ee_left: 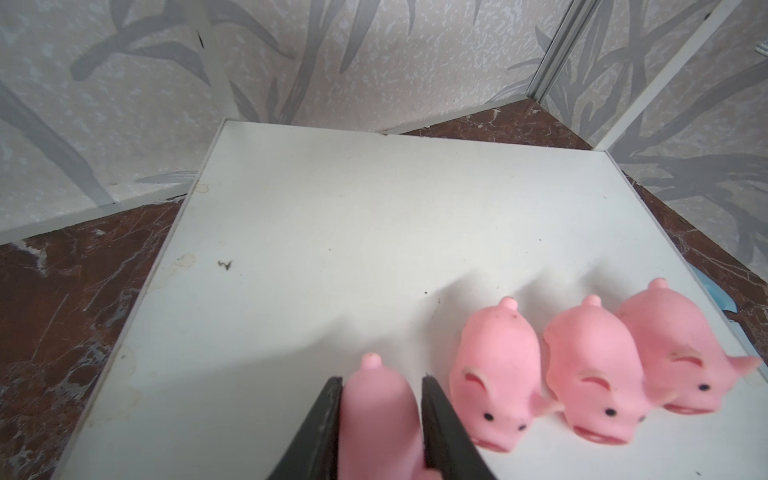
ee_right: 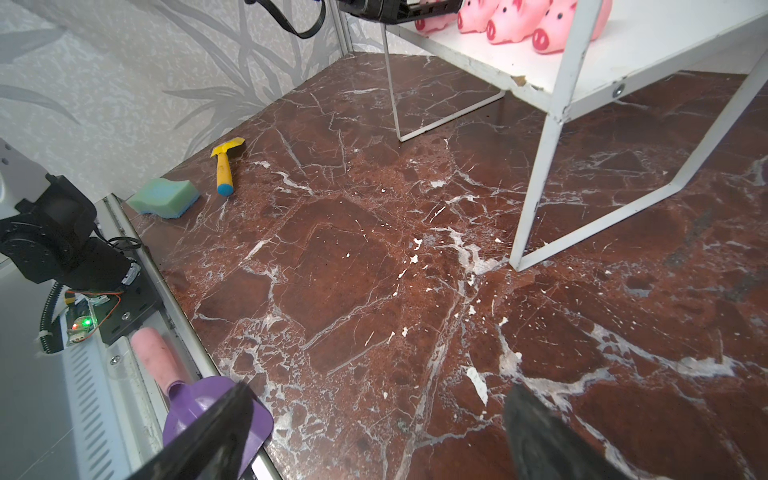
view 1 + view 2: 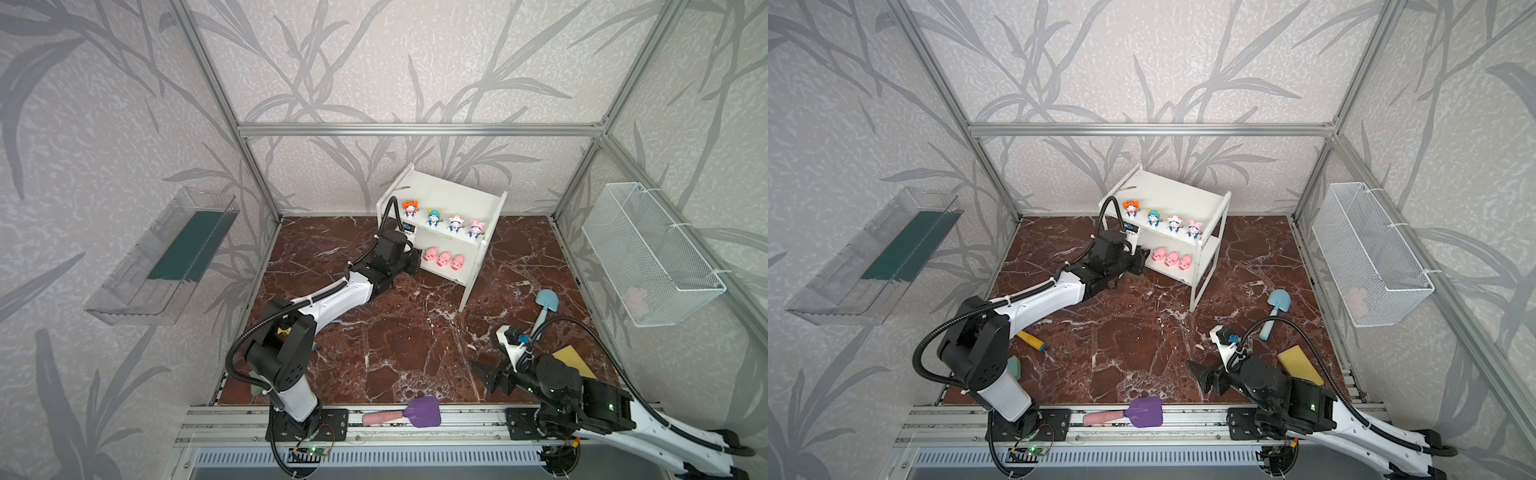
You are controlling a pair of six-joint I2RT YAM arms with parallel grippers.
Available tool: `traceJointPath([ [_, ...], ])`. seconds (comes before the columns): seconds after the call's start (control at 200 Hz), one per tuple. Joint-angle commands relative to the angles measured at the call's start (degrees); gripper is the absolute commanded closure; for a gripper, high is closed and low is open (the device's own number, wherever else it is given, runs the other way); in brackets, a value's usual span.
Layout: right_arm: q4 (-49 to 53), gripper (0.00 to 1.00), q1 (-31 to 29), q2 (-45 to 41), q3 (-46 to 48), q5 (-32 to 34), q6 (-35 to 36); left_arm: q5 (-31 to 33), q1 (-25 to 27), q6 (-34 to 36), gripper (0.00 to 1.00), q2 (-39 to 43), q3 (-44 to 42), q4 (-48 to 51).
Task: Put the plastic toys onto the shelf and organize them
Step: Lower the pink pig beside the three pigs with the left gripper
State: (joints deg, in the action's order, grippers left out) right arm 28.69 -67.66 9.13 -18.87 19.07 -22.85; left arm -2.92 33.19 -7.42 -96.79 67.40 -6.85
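The white shelf (image 3: 440, 195) (image 3: 1167, 187) stands at the back of the marble floor. Several blue-white figurines stand in a row on its upper board, from the orange-hatted one (image 3: 410, 207) to the pink-hatted one (image 3: 476, 227). Three pink pigs (image 3: 444, 259) (image 1: 590, 365) sit side by side on the lower board (image 1: 332, 232). My left gripper (image 1: 382, 380) (image 3: 415, 259) reaches into the lower tier and is shut on a fourth pink pig (image 1: 380, 411), just beside the nearest of the three. My right gripper (image 2: 374, 395) (image 3: 488, 376) hangs open over bare floor at the front right, holding nothing.
A purple shovel (image 3: 415, 412) lies on the front rail. A blue shovel (image 3: 544, 305) and a yellow sponge (image 3: 573, 359) lie near the right arm. A yellow hammer (image 3: 1030, 340) and a green sponge (image 2: 164, 197) lie by the left arm's base. A wire basket (image 3: 652, 253) hangs on the right wall, a clear tray (image 3: 162, 257) on the left.
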Motion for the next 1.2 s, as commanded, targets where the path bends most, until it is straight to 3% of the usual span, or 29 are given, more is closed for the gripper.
traceJointPath([
  [0.0,0.85,0.06,-0.07,-0.75,0.84,0.86,-0.77,-0.34,-0.23,0.13,0.67,-0.69,2.21,-3.12],
  [0.26,0.63,0.06,-0.12,-0.86,1.47,0.78,-0.97,-0.77,-0.25,-0.86,0.66,-1.26,0.56,-5.97],
  [0.615,0.24,0.06,-0.14,-0.75,1.64,0.48,-1.05,1.3,-0.24,-0.6,0.51,1.59,-2.22,-6.15],
  [1.194,-1.38,0.06,-0.08,0.37,1.91,-0.92,-1.39,1.79,-0.26,-0.29,0.51,9.17,-7.85,-5.04],
])
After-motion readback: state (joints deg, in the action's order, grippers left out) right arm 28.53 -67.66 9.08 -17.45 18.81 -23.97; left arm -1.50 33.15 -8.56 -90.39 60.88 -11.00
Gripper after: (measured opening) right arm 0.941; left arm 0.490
